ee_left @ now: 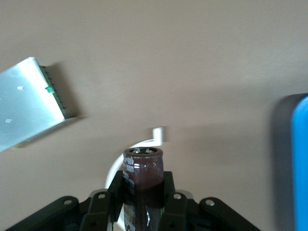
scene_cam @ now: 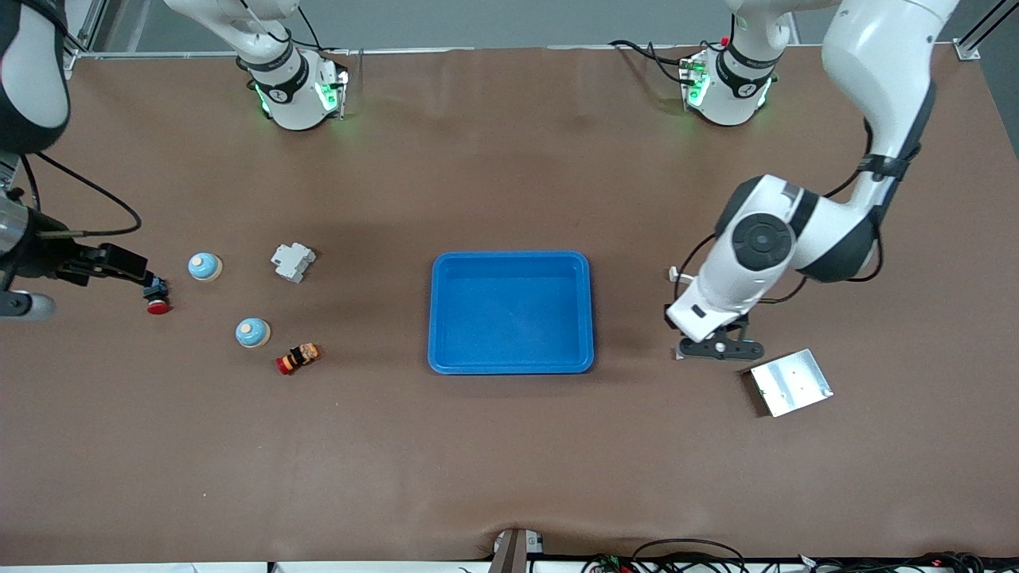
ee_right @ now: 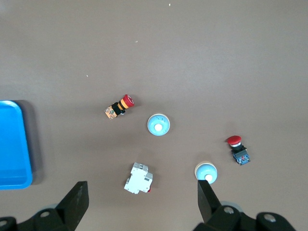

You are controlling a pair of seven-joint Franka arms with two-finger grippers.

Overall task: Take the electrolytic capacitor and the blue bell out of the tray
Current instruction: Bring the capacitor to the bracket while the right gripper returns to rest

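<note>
Left gripper (ee_left: 143,202) clamps the electrolytic capacitor (ee_left: 142,180) above bare table between the tray (scene_cam: 511,312) and silver plate (scene_cam: 790,382). Lower it upright, then release. Right gripper (ee_right: 142,204) moves, jaws wide, over the bells (ee_right: 158,124) near the table's right-arm edge.

My left gripper (ee_left: 142,202) hides the capacitor's (ee_left: 142,175) lower end. The tray (ee_left: 299,163) blurs at my left wrist view's edge. My left gripper is cut off there too.
</note>
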